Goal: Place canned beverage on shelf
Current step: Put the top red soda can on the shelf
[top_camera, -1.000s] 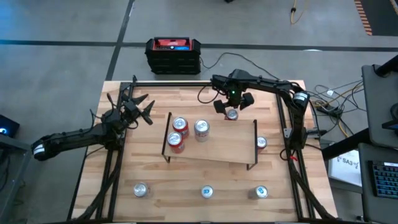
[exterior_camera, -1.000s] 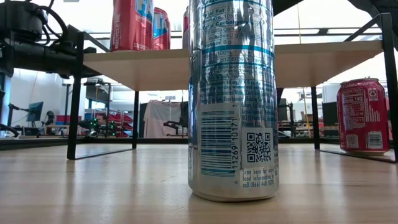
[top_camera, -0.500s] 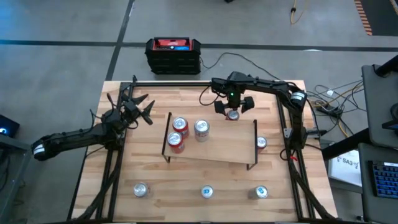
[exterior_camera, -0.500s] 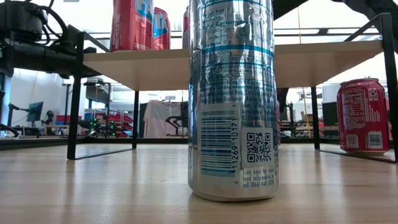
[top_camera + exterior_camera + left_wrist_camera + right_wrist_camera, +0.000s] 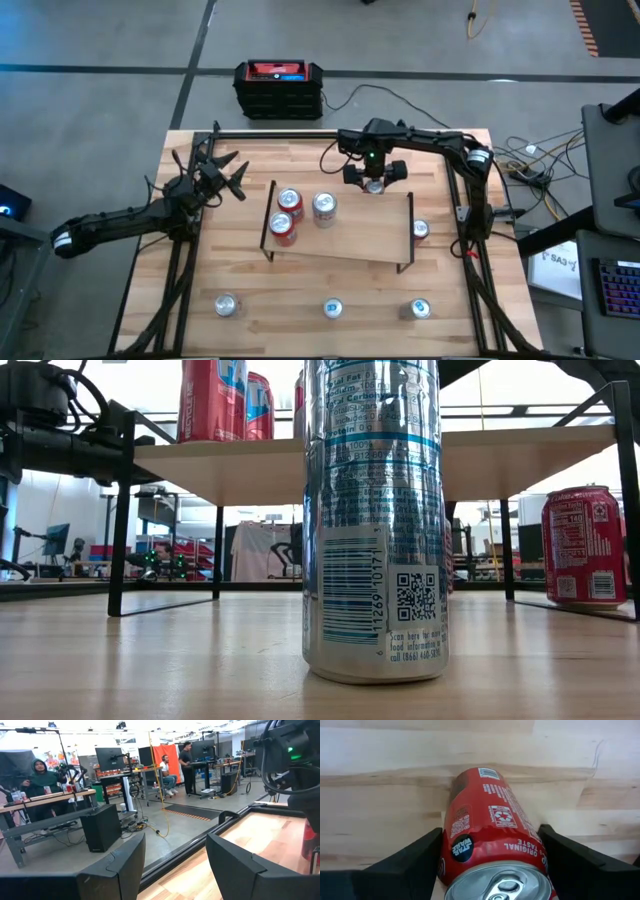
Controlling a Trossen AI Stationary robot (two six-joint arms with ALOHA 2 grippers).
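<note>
A red can [image 5: 374, 184] stands upright on the table just beyond the far edge of the shelf [image 5: 345, 240], a light-wood board on black legs. My right gripper [image 5: 372, 176] points down over it, one finger on each side of the can [image 5: 490, 835]. Three cans [image 5: 289, 199] [image 5: 282, 226] [image 5: 324, 206] stand on the shelf's left part. My left gripper [image 5: 222, 172] waits open at the table's far left, its fingers [image 5: 120, 870] level with nothing between them. My right gripper comes at the red can from above, pointing down. Its two fingers [image 5: 405, 865] lie against opposite sides of the can's wall just below the top rim [image 5: 451, 851]. The can stands upright with its base on the table.
A red can [image 5: 420, 229] stands on the table by the shelf's right legs. Three more cans [image 5: 226, 305] [image 5: 332, 309] [image 5: 419, 309] line the near edge; the middle silver one [image 5: 375, 520] fills the low view. A black box [image 5: 279, 88] sits beyond the table's far edge.
My right gripper has rolled about its downward axis above the red can, so its fingers now stand in a line running left to right. The can has stayed where it was.
</note>
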